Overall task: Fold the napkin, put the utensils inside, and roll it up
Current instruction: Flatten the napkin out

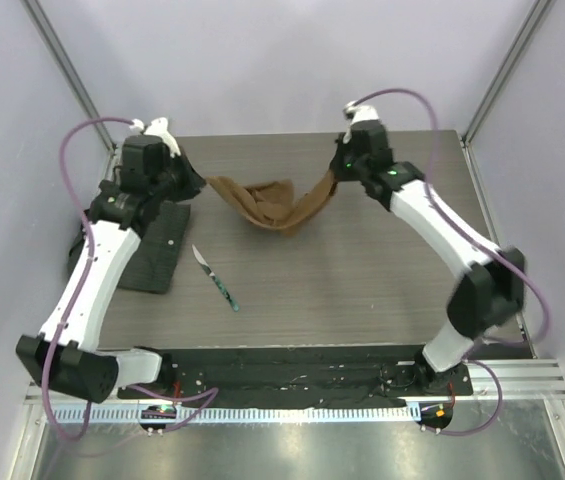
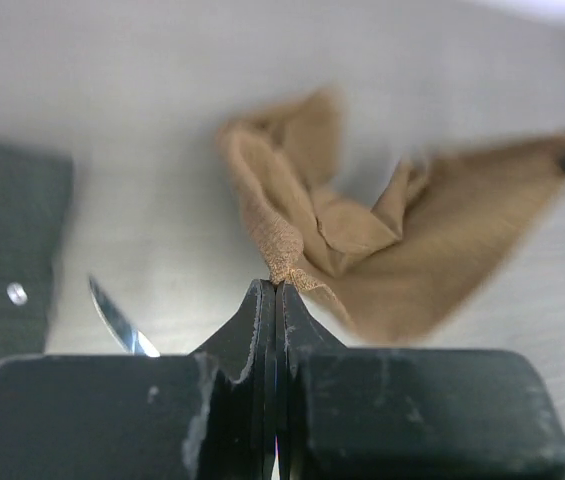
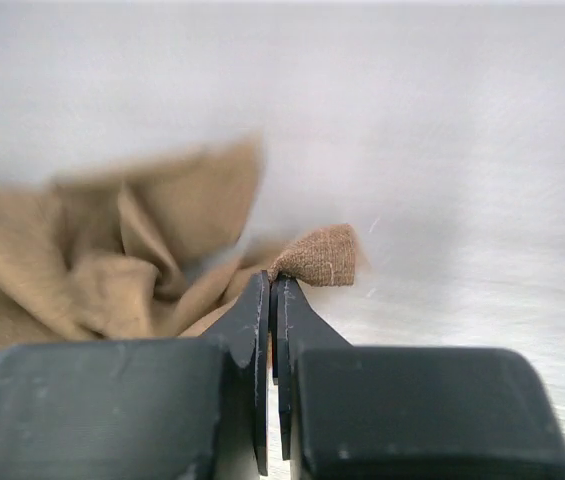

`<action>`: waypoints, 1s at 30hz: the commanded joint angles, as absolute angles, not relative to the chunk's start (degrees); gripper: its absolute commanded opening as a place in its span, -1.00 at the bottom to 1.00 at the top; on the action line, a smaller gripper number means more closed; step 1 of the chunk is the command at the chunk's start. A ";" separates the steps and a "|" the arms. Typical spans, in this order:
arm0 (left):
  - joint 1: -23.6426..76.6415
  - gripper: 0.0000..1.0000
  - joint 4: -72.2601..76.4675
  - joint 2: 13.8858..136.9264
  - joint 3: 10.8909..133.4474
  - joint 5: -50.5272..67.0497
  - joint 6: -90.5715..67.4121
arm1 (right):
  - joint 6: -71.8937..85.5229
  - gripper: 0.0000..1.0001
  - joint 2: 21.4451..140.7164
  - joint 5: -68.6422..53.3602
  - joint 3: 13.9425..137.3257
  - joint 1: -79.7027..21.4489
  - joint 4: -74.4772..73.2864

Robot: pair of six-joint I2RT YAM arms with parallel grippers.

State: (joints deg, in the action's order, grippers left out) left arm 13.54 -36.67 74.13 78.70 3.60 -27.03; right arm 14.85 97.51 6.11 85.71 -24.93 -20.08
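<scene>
Left claw (image 2: pixel 275 290): pinched shut on one napkin (image 1: pixel 272 205) corner.
Right claw (image 3: pixel 274 285): pinched shut on the opposite corner.
Napkin: strung between your claws, beyond and right of the mat (image 1: pixel 157 250), its middle sagging and crumpled; probably lifted so you can spread it flat for folding.
Knife (image 1: pixel 215 277): just right of the mat, lying free, apart from the napkin.
Unclear: both wrist views are blurred; you cannot tell if the sag touches the table (image 1: pixel 362 290); the left wrist view cuts off the knife handle.

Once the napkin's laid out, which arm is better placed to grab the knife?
Probably the left. The knife lies left of centre, nearer the left gripper; the right gripper pinches the napkin farther off.
</scene>
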 commanded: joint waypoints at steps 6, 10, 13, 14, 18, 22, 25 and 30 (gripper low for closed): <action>13.18 -1.00 -35.85 63.99 98.06 -0.36 -25.49 | 11.16 -0.98 68.76 19.42 92.98 -24.78 -29.08; 13.18 -0.99 -37.27 61.27 103.61 1.30 -25.05 | 10.81 -0.98 62.33 20.48 98.95 -24.79 -33.91; 13.18 -0.99 -37.09 59.33 106.17 3.59 -25.84 | 10.29 -0.98 58.73 20.39 103.96 -24.79 -35.77; 13.18 -0.99 -36.92 59.07 106.61 4.30 -26.62 | 10.02 -0.98 58.19 20.48 105.80 -24.79 -36.03; 13.18 -1.00 -35.86 58.27 108.37 8.43 -29.18 | 9.93 -0.98 55.99 20.22 110.38 -24.70 -37.97; 13.18 -1.00 -34.46 58.62 108.81 11.77 -30.67 | 9.58 -0.98 54.32 21.96 111.53 -24.70 -38.50; 13.18 -1.00 -33.49 61.33 107.32 14.76 -31.64 | 8.27 -0.99 56.15 24.68 111.27 -24.79 -39.81; 13.10 -1.00 -33.40 71.00 102.31 11.08 -30.33 | 3.88 -0.99 65.99 37.51 107.50 -24.61 -39.20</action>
